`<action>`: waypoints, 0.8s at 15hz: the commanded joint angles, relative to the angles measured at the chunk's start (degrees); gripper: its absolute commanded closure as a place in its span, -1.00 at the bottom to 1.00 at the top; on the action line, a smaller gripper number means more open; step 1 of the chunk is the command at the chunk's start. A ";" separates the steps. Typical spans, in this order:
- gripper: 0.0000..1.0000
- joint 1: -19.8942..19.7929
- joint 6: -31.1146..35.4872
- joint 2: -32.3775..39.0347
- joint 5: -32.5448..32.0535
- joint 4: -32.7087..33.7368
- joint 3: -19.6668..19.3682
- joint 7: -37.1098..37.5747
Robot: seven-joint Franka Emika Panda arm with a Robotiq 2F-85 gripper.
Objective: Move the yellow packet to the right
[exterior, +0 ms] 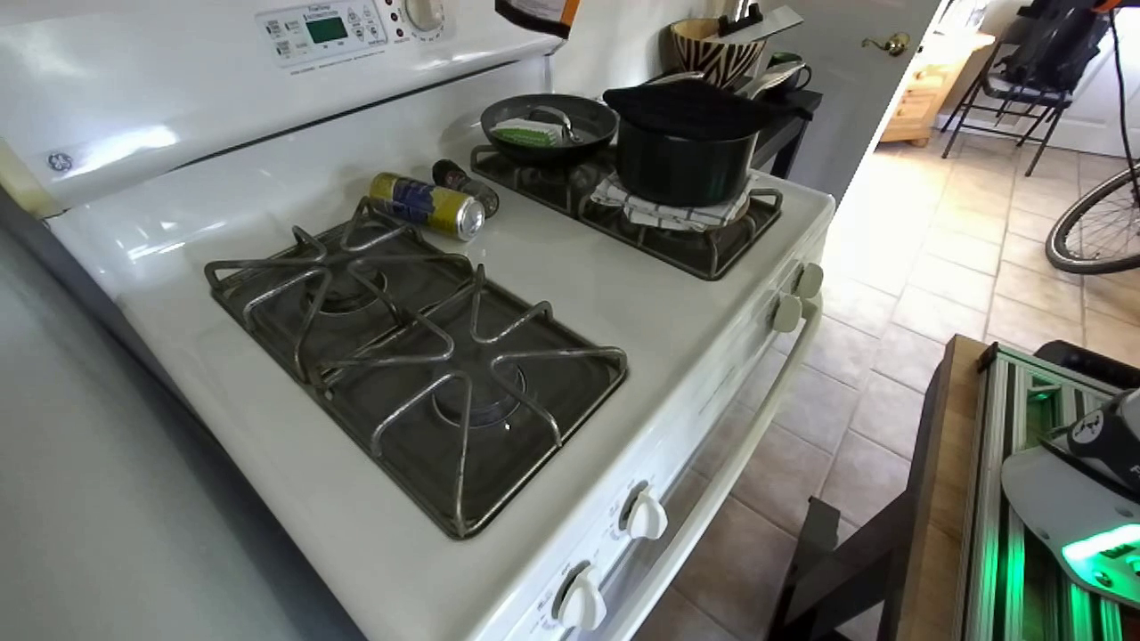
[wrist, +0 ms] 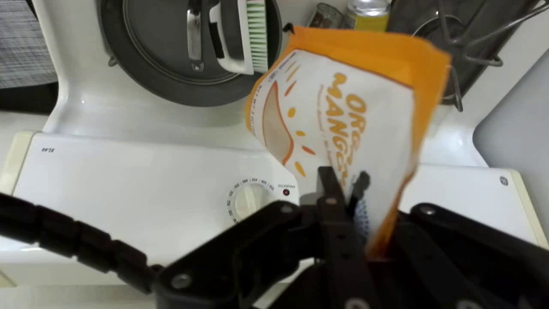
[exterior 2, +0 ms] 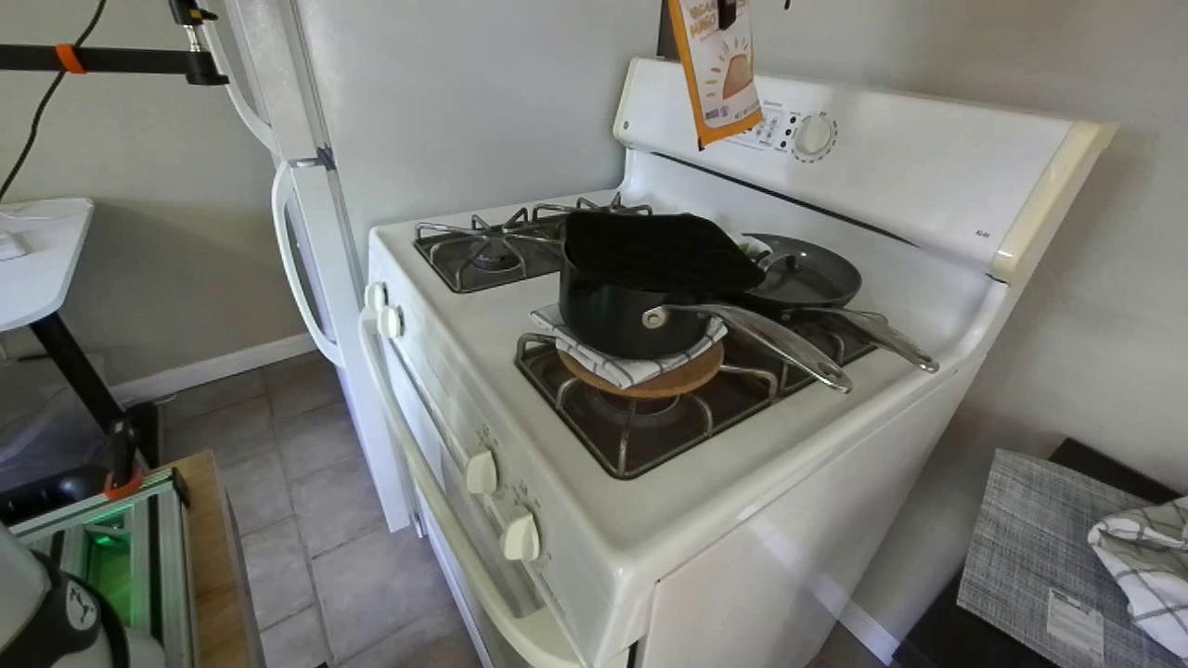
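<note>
Mango packet [wrist: 347, 111]: "ORG", "MANGO" (smaller print blurred)
Gripper [wrist: 351, 193]: pinching the packet
Stove backguard [wrist: 128, 180]: "XL44", GE badge [wrist: 504, 180]

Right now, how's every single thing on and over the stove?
Yellow packet: held up, tilted
End effector: closed on the packet
Can: lying on its side
Dark container: lying beside the can
Burners: no flame showing
Pan: set over a burner
Brush: lying within the pan's rim
Pot: black pad atop, towel beneath
</note>
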 commanded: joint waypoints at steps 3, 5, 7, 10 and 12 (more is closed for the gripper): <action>1.00 2.68 7.60 5.15 3.50 -2.39 0.06 0.48; 1.00 3.40 11.20 7.85 5.37 -2.28 0.63 1.22; 1.00 4.07 14.73 10.18 6.79 -2.51 1.22 2.29; 1.00 4.46 21.20 13.44 6.93 -2.34 1.43 3.41; 1.00 4.56 23.53 15.77 5.86 -1.20 1.02 4.81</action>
